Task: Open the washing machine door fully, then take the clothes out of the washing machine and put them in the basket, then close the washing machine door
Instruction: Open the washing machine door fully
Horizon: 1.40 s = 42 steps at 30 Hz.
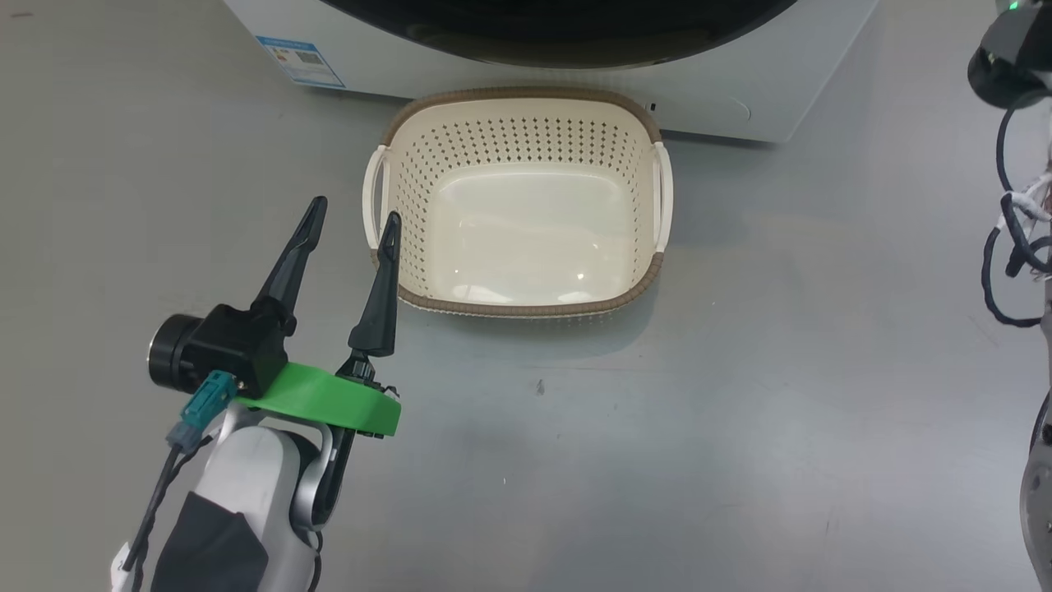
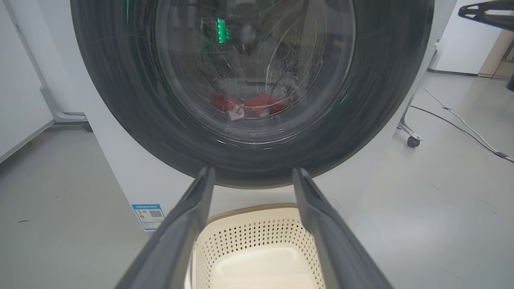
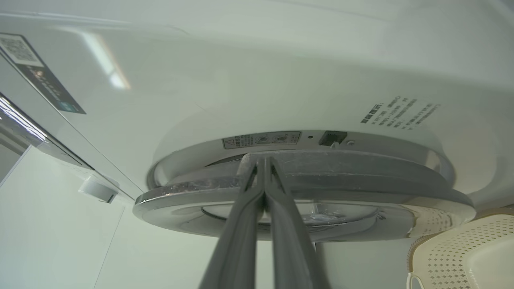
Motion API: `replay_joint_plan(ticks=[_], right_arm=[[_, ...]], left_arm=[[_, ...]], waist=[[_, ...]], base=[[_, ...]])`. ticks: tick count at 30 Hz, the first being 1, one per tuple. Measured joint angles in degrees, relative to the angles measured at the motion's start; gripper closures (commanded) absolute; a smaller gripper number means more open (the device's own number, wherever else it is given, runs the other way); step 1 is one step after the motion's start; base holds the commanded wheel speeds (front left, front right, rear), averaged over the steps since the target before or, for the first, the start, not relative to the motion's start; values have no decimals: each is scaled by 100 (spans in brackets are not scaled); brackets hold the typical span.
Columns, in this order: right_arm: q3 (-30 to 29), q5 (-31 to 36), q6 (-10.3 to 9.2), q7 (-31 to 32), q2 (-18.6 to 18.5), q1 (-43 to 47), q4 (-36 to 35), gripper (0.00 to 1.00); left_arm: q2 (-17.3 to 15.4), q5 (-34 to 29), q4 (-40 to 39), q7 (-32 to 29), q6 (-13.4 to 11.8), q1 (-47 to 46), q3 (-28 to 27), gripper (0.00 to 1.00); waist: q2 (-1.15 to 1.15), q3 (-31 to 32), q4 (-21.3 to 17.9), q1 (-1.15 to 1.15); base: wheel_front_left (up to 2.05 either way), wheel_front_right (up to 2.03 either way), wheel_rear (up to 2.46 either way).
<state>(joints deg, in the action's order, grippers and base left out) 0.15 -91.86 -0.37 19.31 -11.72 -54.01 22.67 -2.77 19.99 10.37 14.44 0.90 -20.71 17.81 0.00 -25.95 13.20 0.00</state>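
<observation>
Left jaws apart, wrist view catches red clothes (image 2: pixel 265 103)

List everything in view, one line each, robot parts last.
White front-loading washing machine: one, white, behind basket.
Round glossy black-rimmed glass washing machine door: one, black, machine's front.
Red fabric clothes: one heap, red, behind the door glass.
Cream perforated plastic basket: one, cream, floor before machine, empty.
Blue-and-white sticker: one, blue, machine's lower front.
Left tool: one, dark, open, beside basket's handle.
Right tool: one, dark, shut, at door's edge.
</observation>
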Motion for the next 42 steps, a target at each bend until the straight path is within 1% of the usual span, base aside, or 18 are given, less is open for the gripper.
replay_joint_plan(ticks=[9,16,17,29,33,37,41,42], right_arm=[[224,169,-231,215,-127,-717,299,100],[291,268,-292,266,-157,-1109,594,100],[296,271,-332,266,-162,-1157,636,100],[383,383,-328,338,-238,-1521,1134,100],[415,364,-304,481,-240,-1544,1254,100],[420,287,-259,600,-256,-1599,1363,100],[427,220,-121,776,-275,-1604,1458,100],[430,198,-121,817,-275,-1604,1484,100]], left_arm=[[40,0,-76,0,77,-202,45,0],[68,0,-98,0,93,-311,70,0],[69,0,-98,0,93,-316,71,0],[97,1,-92,0,99,-377,67,0],[107,1,-73,0,100,-402,67,0],[111,1,-64,0,100,-415,67,0],[114,1,-46,0,100,-426,59,0],[114,1,-38,0,100,-426,57,0]], waist=[[0,-344,170,0],[0,-526,297,0],[0,-547,314,0],[0,-667,431,0],[0,-654,440,0],[0,-645,440,0],[0,-618,430,0],[0,-605,422,0]], base=[[0,0,0],[0,0,0],[0,0,0],[0,0,0],[0,0,0],[0,0,0],[0,0,0],[0,0,0]])
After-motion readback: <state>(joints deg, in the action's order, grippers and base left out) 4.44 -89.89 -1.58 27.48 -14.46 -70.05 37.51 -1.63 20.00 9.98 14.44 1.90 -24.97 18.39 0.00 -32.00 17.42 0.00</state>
